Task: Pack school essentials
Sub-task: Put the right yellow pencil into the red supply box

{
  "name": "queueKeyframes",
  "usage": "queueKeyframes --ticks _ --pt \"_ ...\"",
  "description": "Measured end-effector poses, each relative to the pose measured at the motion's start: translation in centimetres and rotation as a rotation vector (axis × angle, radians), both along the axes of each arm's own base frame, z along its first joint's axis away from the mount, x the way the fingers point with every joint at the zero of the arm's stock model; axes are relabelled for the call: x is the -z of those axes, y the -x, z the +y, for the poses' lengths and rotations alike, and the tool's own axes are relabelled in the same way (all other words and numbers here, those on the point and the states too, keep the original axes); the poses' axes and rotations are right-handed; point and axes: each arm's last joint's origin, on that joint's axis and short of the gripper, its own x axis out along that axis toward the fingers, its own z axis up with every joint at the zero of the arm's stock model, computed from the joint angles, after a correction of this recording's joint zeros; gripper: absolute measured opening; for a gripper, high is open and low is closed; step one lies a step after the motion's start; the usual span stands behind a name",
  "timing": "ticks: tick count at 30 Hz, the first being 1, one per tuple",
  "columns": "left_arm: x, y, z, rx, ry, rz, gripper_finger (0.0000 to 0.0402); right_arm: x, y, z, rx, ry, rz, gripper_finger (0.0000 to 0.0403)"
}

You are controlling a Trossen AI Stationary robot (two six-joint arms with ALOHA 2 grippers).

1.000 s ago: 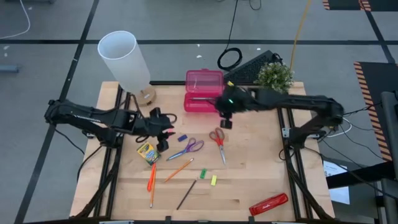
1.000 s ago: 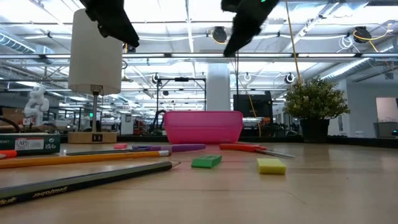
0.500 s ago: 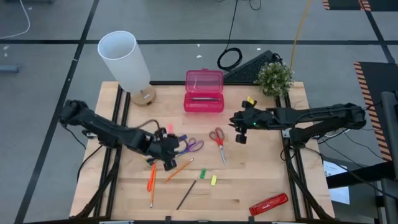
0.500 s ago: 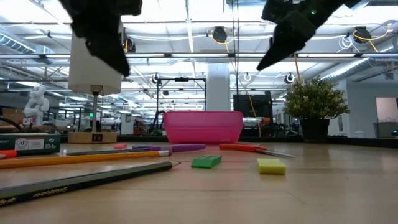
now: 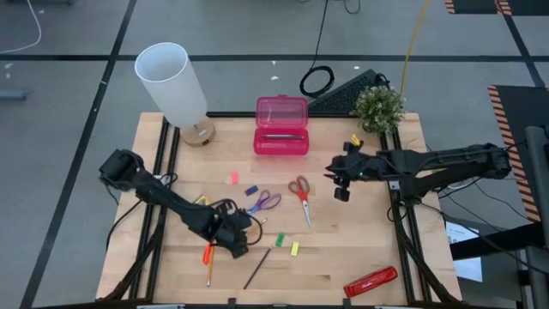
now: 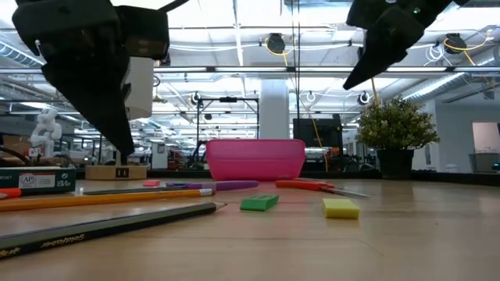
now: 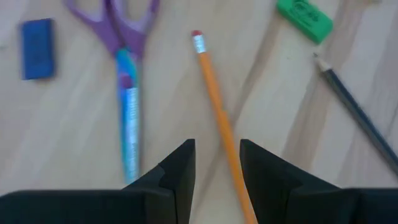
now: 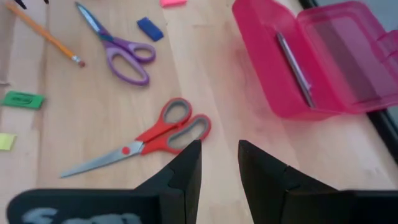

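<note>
Pale wood table point(image 5: 360, 249); translucent pink plastic case point(image 5: 281, 125).

Red-handled scissors point(image 5: 300, 195) and purple-handled scissors point(image 5: 262, 203): flat, mid-surface, apparently closed. Orange pencil point(image 7: 221, 118), dark pencil point(image 5: 256, 269), green piece point(image 5: 280, 239), yellow piece point(image 5: 294, 249): lying near the front.

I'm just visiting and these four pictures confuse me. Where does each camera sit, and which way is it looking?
High view: overhead, looking straight down on the table and both arms.
Low view: at tabletop height, looking across at the pink case; arms hang from above.
Left wrist view: on the left arm, looking past the left gripper at the orange pencil.
Right wrist view: past the right gripper at the red scissors.
Both wrist views share the purple scissors.
</note>
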Motion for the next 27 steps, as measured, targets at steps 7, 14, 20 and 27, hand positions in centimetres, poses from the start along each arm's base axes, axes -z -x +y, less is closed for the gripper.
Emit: queueKeyframes --ticks 7,14,20,27 --pt "0.6 -0.1 -1.9 0.032 0.012 -0.066 0.0129 -0.1 0.3 1.2 -0.034 -0.025 -0.003 0.0100" --pt "1.1 0.1 -2.5 0.029 -0.031 -0.081 0.0129 -0.1 0.4 1.6 -0.055 -0.025 -0.004 0.0100" --pt "1.2 0.2 -2.5 0.031 -0.068 -0.079 0.0129 -0.1 0.4 1.6 -0.055 -0.025 -0.004 0.0100" --pt "1.2 0.2 -2.5 0.046 -0.102 -0.088 0.0129 -0.1 0.4 1.6 -0.055 -0.026 -0.003 0.0100"
